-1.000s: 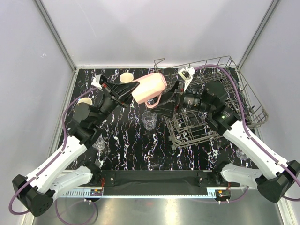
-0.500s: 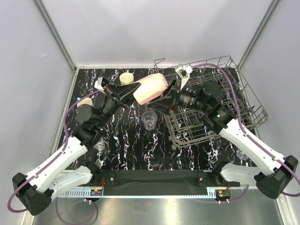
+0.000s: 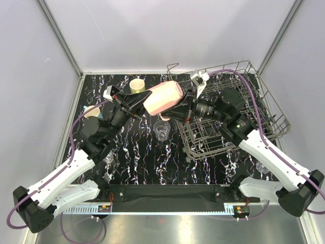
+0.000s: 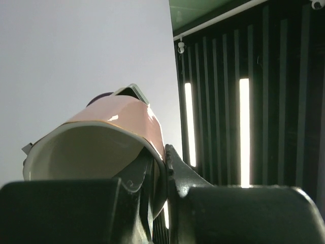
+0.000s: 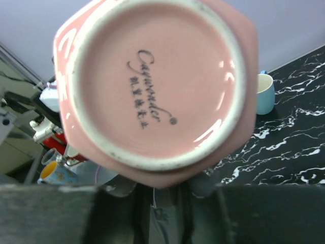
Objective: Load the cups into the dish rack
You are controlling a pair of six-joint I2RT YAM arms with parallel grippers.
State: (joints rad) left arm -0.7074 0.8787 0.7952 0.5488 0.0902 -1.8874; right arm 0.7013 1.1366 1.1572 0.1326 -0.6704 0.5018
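Pink mug (image 3: 163, 97) aloft on its side above the far tabletop (image 3: 147, 152), just left of the dish rack (image 3: 274, 113). Left claw (image 3: 145, 97) clenched on its rim. Right claw (image 3: 187, 104) at the mug's base; cannot tell whether it grips.

The right gripper (image 3: 187, 104) went from open to nearly closed beside the pink mug (image 3: 163, 97), which stayed in the left gripper (image 3: 143, 100), its base still facing the right gripper.
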